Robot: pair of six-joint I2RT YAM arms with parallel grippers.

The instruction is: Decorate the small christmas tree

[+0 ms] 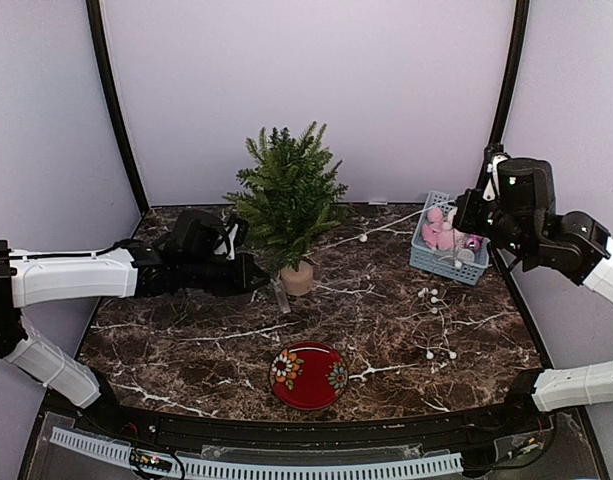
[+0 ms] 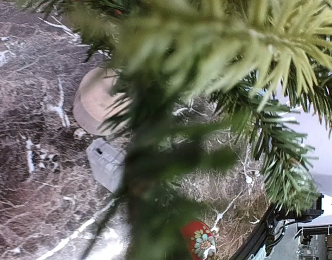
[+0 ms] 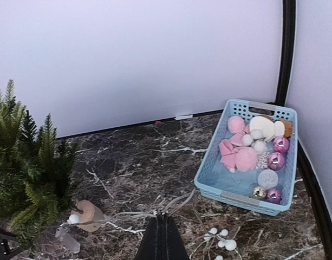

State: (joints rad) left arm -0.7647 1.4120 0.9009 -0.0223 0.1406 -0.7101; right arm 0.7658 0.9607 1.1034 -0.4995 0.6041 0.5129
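Note:
The small christmas tree [image 1: 286,195] stands upright on its light-wood stump [image 1: 297,278] at the middle back of the dark marble table. My left gripper [image 1: 256,272] reaches in under its lowest left branches, beside the stump. In the left wrist view blurred needles [image 2: 171,157] hide the fingers, so what they hold does not show. My right gripper [image 3: 162,215] is raised near the basket and shut on a thin string of lights [image 3: 179,200]. That string [image 1: 376,232] runs across to the tree.
A light blue basket [image 1: 441,268] of pink, white and shiny baubles [image 3: 247,157] sits at the back right. White bead strands [image 1: 431,295] lie on the table to its left. A red flowered plate [image 1: 309,375] lies near the front. A small grey box [image 2: 106,162] rests by the stump.

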